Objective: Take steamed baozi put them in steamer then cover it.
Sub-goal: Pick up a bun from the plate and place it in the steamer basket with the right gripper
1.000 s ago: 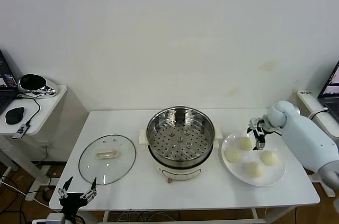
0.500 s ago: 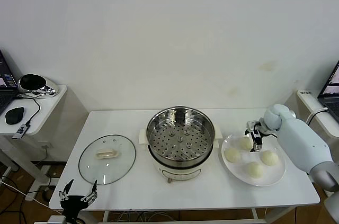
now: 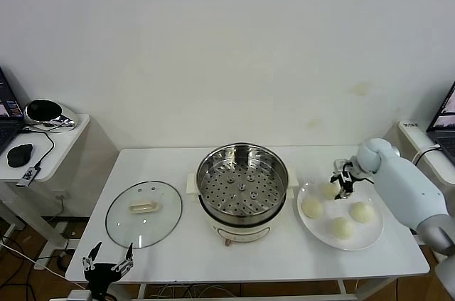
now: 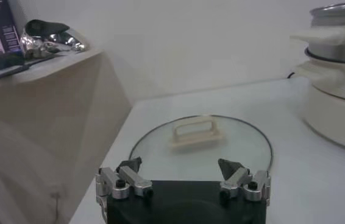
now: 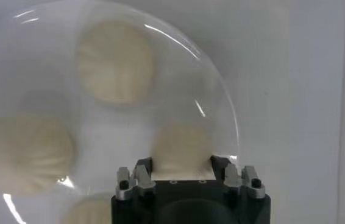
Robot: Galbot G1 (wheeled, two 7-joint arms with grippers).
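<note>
Several cream-white baozi lie on a white plate (image 3: 370, 238) right of the steamer (image 3: 206, 167). My right gripper (image 3: 342, 181) is at the plate's back edge, shut on one baozi (image 3: 329, 190). In the right wrist view that baozi (image 5: 181, 143) sits between the fingers of my right gripper (image 5: 181, 163), both pads against its sides, with other baozi (image 5: 116, 61) (image 5: 23, 152) beyond it. The steamer's perforated tray holds nothing. The cover (image 3: 143, 213) lies flat left of the steamer. My left gripper (image 3: 108, 262) hangs open at the table's front left corner, short of the cover (image 4: 200, 143).
A side table (image 3: 67, 134) at the far left carries a laptop, a mouse and a shiny object. The steamer's white base and side handle (image 4: 337, 91) stand beyond the cover. Bare tabletop lies in front of the steamer and plate.
My right gripper's jaws have closed from open onto the back baozi and shifted slightly over the plate. My left gripper has sunk a little at the front left corner.
</note>
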